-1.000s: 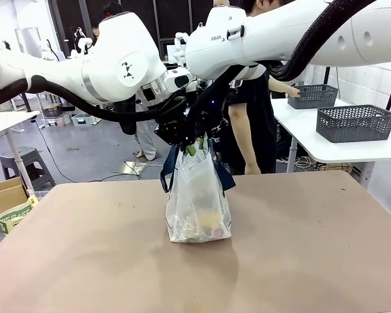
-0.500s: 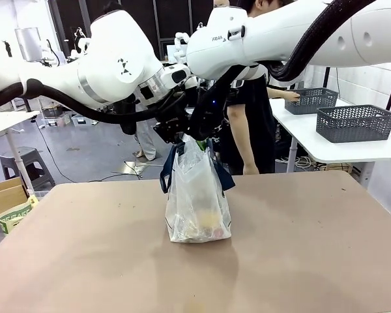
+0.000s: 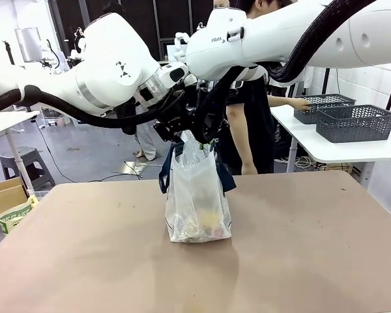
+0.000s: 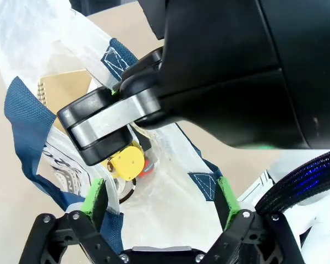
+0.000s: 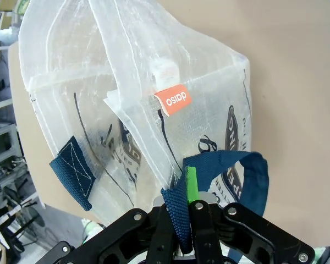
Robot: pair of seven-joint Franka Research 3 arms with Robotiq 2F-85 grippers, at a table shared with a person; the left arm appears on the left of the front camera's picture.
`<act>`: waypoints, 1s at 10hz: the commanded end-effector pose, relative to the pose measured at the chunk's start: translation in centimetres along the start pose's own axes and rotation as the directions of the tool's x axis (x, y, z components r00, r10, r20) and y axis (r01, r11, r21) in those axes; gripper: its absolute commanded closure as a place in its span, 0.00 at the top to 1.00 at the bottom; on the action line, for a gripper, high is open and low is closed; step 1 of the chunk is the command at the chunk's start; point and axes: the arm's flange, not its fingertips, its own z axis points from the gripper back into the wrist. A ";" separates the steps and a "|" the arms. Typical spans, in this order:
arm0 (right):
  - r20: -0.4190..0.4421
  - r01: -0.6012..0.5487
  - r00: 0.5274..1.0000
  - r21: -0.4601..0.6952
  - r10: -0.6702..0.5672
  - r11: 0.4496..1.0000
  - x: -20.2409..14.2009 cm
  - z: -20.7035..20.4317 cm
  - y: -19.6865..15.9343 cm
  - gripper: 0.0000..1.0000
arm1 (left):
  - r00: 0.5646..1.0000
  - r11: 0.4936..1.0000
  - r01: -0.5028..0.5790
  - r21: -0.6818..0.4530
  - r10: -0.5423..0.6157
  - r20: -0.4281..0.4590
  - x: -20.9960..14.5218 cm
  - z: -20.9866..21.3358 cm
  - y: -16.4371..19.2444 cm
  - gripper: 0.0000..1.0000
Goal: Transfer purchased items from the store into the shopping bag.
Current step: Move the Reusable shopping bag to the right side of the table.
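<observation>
The shopping bag stands upright mid-table, whitish with navy handles, and both grippers meet at its top. My right gripper is shut on a navy handle strap, with the bag's wall stretched below it. My left gripper hangs open over the bag's mouth, its green pads spread wide. Inside lie purchased items: a yellow round pack and a flat brown notebook. In the front view the left gripper and right gripper crowd together above the bag. A dark grey basket sits on the side table.
A person stands behind the table with a hand on a second grey basket on the white side table. The brown tabletop spreads around the bag. An orange tag hangs on the bag's rim.
Both grippers have lifted slightly, drawing the bag's top up. The person has slid the far basket right, up against the nearer one.
</observation>
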 end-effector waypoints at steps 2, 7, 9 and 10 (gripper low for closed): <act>0.001 0.030 1.000 0.042 -0.030 0.999 0.1 0.0 0.6 0.00 | 1.000 1.000 0.023 -0.020 -0.023 0.004 -1.2 -0.6 -0.1 1.00; 0.000 0.025 1.000 0.067 -0.025 0.997 0.2 -0.4 1.0 0.00 | 0.999 1.000 0.018 -0.011 -0.018 0.029 -1.5 -1.7 -0.8 1.00; 0.000 0.022 1.000 0.067 -0.022 0.998 0.2 -0.7 1.1 0.00 | 0.998 0.999 0.000 -0.045 0.003 0.065 -1.6 -1.0 -0.5 1.00; 0.005 0.016 1.000 0.065 -0.016 0.998 0.2 -0.7 1.2 0.00 | 0.997 0.998 -0.011 -0.061 0.016 0.078 -1.7 -0.8 -0.3 1.00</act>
